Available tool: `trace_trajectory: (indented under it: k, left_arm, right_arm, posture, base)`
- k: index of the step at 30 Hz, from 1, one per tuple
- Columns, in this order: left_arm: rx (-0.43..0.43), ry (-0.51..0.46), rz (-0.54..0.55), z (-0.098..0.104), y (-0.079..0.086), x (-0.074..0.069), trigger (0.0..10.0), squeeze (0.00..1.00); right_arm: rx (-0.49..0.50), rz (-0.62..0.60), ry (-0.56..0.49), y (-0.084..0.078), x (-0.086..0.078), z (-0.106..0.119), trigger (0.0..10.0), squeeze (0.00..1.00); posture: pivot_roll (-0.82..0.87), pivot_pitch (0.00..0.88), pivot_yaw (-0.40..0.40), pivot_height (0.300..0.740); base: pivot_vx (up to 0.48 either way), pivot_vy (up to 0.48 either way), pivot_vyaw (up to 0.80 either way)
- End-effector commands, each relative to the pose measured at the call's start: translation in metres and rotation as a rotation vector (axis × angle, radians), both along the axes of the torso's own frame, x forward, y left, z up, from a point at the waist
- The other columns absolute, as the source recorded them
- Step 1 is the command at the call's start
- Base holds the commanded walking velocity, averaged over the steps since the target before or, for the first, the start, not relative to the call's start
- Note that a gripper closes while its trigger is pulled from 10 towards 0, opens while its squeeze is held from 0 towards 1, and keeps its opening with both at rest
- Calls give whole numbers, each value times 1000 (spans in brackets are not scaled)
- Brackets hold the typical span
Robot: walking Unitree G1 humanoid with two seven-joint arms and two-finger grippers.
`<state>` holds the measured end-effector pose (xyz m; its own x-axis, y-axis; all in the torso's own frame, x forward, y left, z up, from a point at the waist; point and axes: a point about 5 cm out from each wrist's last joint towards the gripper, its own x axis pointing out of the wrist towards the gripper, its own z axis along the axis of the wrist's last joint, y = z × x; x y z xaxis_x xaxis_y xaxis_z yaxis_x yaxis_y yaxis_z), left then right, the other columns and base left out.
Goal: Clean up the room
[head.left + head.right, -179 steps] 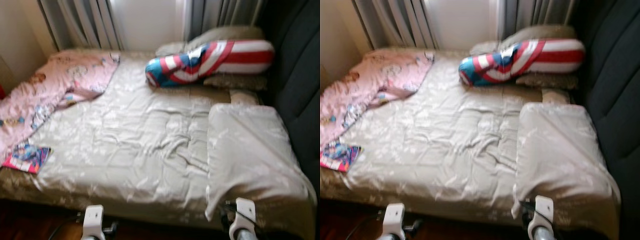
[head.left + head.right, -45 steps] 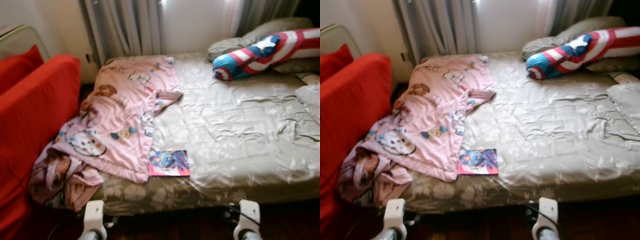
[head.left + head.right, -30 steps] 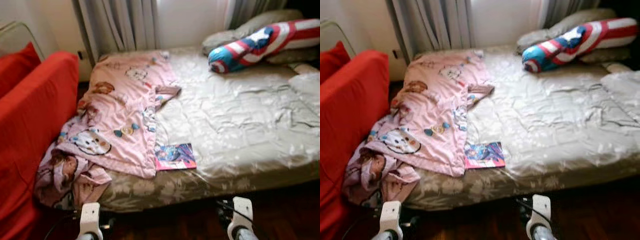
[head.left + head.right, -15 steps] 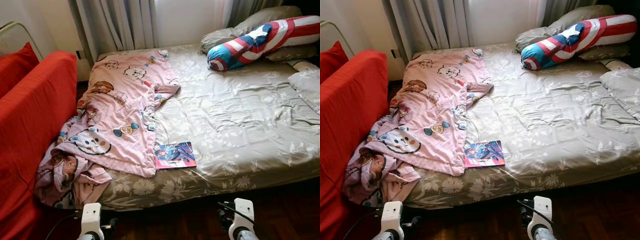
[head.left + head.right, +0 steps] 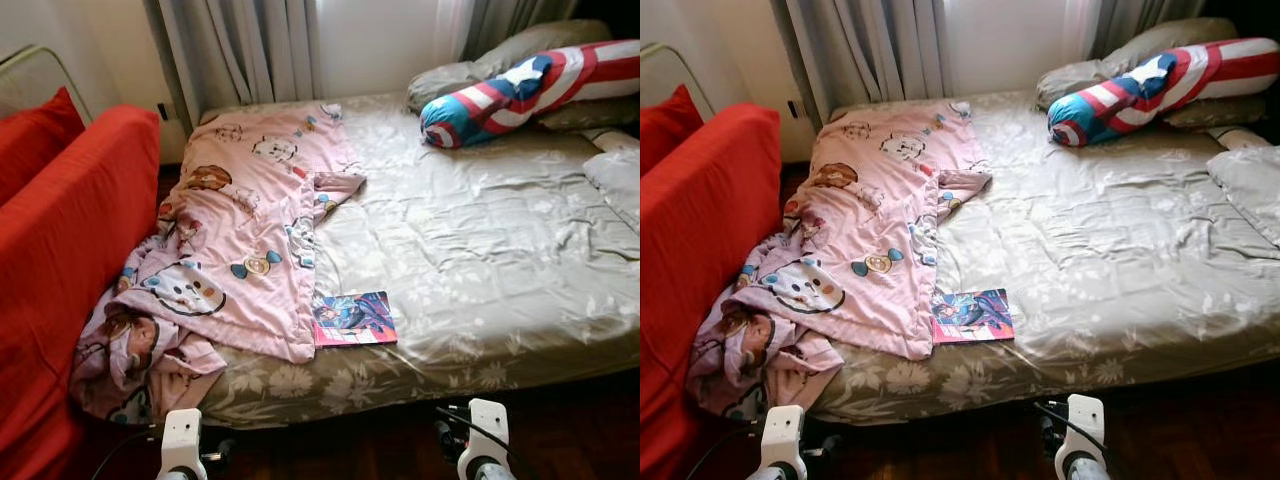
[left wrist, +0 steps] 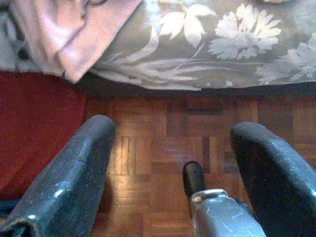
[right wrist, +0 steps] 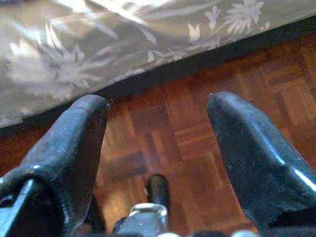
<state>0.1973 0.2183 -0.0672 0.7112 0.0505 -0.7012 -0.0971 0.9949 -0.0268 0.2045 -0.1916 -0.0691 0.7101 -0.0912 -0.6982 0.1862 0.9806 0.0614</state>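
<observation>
Now the robot has turned and squared up to the left end of the bed (image 5: 520, 345); 6 seconds ago its head was on the folded grey cover at the right end, and the whole picture has slid across since, so that is the camera moving, not the bedding. What the turn brings in is the untidy part: a pink cartoon blanket (image 5: 250, 240) lies rumpled over the bed's left side, its lower end spilling off the near corner beside the red sofa (image 5: 70, 260), and a colourful magazine (image 5: 353, 318) lies on the sheet touching the blanket's right edge. At the bed's far right end sits a striped bolster (image 5: 520, 88) against grey pillows (image 5: 470, 70). Both arms hang low before the bed's near edge, over the parquet floor (image 6: 163, 133); the left gripper (image 6: 170, 158) and the right gripper (image 7: 158, 143) each have their fingers spread wide, grasping nothing. I'd judge the blanket or magazine is the next job, and neither has been touched yet
</observation>
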Motion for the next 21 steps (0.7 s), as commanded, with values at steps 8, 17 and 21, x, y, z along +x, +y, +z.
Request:
trace_trajectory:
  k: [8, 17, 21]
  left_arm:
    - [-10, -20, -3, 2, -3, 3, 10000, 0]
    - [-23, -80, -25, 7, -6, 10, 10000, 0]
    - [-33, -139, -54, 13, -9, 18, 10000, 0]
  right_arm:
    - [-20, 28, -9, -2, 0, 1, 10000, 0]
    - [-1, 43, -53, 0, 6, 5, 10000, 0]
    - [-4, 69, -102, 1, 14, 11, 10000, 0]
  posture:
    - [-49, 25, 43, 740]
    - [-49, 28, 43, 740]
    - [-49, 29, 43, 740]
  base:
    - [325, 0, 144]
    - [145, 0, 356]
    - [0, 0, 0]
